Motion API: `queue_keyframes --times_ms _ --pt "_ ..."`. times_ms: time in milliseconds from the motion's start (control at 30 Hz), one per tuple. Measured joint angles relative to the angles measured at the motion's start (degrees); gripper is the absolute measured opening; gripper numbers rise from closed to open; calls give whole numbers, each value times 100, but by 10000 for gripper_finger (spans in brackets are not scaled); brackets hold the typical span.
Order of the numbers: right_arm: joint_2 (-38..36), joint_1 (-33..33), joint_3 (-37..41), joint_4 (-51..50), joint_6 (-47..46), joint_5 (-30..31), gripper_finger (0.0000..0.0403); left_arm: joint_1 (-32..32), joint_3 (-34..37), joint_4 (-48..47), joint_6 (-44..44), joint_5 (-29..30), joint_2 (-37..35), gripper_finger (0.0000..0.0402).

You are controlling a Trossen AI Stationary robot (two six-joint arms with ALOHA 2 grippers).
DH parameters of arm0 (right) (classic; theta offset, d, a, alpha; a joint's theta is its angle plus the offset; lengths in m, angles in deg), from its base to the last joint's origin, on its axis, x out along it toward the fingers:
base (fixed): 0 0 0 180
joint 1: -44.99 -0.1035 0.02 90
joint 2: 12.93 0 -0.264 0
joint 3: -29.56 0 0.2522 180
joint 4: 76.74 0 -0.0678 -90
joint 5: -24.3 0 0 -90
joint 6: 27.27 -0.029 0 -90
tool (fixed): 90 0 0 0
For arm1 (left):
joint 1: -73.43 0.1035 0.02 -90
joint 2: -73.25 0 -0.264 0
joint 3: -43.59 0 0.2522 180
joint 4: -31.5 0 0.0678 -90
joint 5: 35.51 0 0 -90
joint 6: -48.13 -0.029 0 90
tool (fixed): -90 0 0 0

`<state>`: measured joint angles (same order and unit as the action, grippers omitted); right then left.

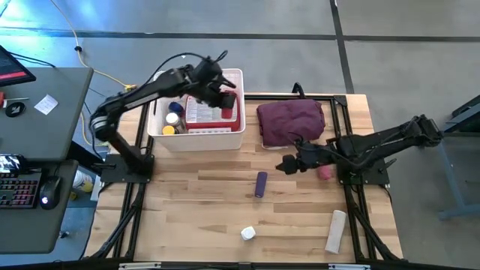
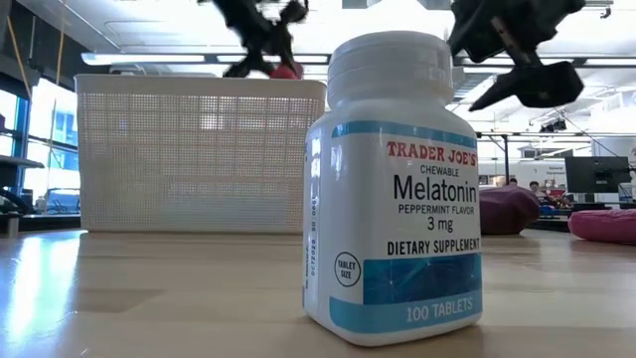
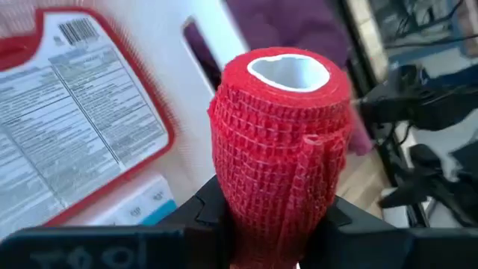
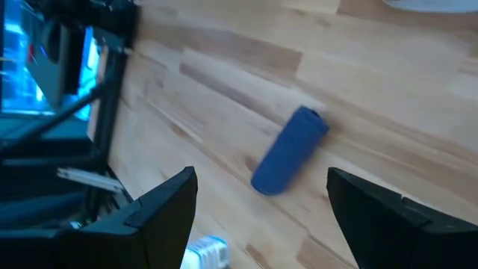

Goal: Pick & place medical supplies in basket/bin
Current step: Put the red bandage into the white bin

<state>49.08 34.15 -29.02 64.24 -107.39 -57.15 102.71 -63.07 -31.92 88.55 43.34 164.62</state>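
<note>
My left gripper hangs over the far right part of the white lattice basket, shut on a red bandage roll. The roll also shows above the basket rim in the low view. Inside the basket lie the flat red first-aid case and small bottles. My right gripper is open, off the table, just right of and beyond the purple roll. In the right wrist view that roll lies on its side ahead of the spread fingers. My left gripper pinches the red bandage roll at its lower end between its two fingers. The roll stands out ahead of the fingers with its open white core at the free end. It is lifted clear, above the basket's contents.
A maroon cloth bundle lies right of the basket. A pink roll sits under my right arm. A white cylinder and a small white bottle lie near the table's near edge; that bottle fills the low view.
</note>
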Motion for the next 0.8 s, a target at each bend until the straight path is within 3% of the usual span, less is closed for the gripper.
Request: queue_keyframes --times_ms 233,433,667,800 --pt "0 219 0 158 -91 -143 287 470 2 -29 -310 -811 1086 136" --pt "0 226 0 241 -106 -145 287 485 0 -88 -312 -898 1502 156" --pt "0 224 0 254 -98 -34 287 485 0 -282 -283 -751 1507 222" --pt "2 224 0 254 -71 121 287 485 0 -289 -263 -948 1494 272"
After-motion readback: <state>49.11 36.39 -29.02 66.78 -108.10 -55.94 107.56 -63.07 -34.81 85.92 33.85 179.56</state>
